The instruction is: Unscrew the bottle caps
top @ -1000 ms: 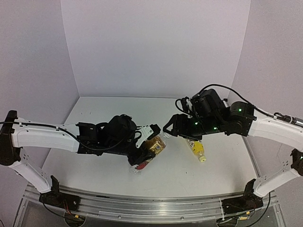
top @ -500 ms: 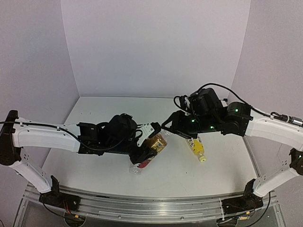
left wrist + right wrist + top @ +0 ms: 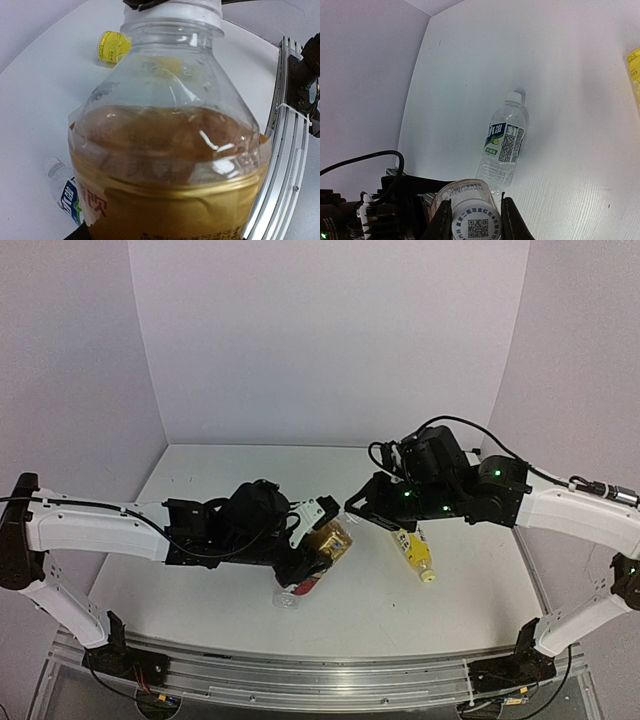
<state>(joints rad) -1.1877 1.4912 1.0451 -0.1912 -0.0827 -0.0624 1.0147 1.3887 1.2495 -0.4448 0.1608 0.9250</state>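
Observation:
My left gripper (image 3: 312,546) is shut on the short amber bottle (image 3: 333,539) and holds it tilted above the table, neck toward the right arm. That bottle (image 3: 170,165) fills the left wrist view and hides the left fingers. My right gripper (image 3: 352,508) is shut on its white cap (image 3: 476,226), with a dark finger (image 3: 442,222) pressed against each side. The clear bottle with the blue-white label (image 3: 504,142) lies on the table below the amber one, cap on. The slim yellow bottle (image 3: 418,554) lies under the right arm.
The white table (image 3: 200,590) ends at a metal rail (image 3: 290,130) along the near edge. Pale walls close in the back and both sides. The clear bottle (image 3: 293,595) lies just under the left wrist, the yellow bottle (image 3: 112,46) beyond the amber one.
My right gripper has moved left onto the amber bottle's cap and its jaws have closed on it. The left gripper has kept its grip, with the bottle shifted slightly.

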